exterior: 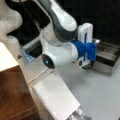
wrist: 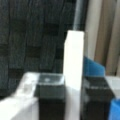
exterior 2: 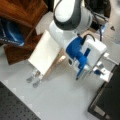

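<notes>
White flat rectangular block (wrist: 73,72) stands upright between the black fingertips (wrist: 51,96) of the gripper (wrist: 73,100), clamped on both faces. Dark metal tray (exterior: 110,56) lies at 3 o'clock of the grey tabletop (exterior: 100,92); you should keep the block vertical and the grip square.

No readable text, label, brand, number or sign shows in any view; the blue book (exterior 2: 11,33) at the upper left of a front view bears only blurred, unreadable marks
</notes>
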Robot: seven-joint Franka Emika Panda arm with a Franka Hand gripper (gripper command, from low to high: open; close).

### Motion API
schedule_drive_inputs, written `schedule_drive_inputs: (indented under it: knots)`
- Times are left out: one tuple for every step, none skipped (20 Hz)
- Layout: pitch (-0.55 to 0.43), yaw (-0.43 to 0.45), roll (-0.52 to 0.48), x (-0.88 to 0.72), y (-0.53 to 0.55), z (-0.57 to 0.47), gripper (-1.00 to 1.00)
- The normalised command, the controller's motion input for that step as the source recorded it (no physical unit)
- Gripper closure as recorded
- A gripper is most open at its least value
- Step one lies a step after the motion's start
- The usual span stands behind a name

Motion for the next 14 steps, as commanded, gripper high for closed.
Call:
schedule_drive_inputs:
  knots:
    - [-0.009,-0.048,0.088,0.09,0.44,0.21,1.0]
    - [-0.008,-0.055,0.067,0.07,0.42,0.17,1.0]
    - [-0.002,-0.065,0.055,0.06,0.42,0.15,1.0]
    - [0.002,-0.075,0.044,0.04,0.41,0.11,1.0]
    - [0.006,-0.084,0.035,0.02,0.41,0.08,1.0]
    - [0.011,-0.09,0.033,-0.01,0.42,0.07,1.0]
    - [0.014,-0.092,0.043,-0.04,0.43,0.06,1.0]
    - [0.013,-0.092,0.059,-0.08,0.45,0.06,1.0]
    - [0.016,-0.092,0.075,-0.12,0.48,0.07,1.0]
    - [0.02,-0.091,0.089,-0.16,0.5,0.09,1.0]
    - [0.026,-0.094,0.098,-0.21,0.52,0.12,1.0]
    - [0.031,-0.102,0.102,-0.25,0.55,0.15,1.0]
    - [0.039,-0.111,0.1,-0.3,0.56,0.17,1.0]
    - [0.045,-0.123,0.096,-0.34,0.57,0.19,1.0]
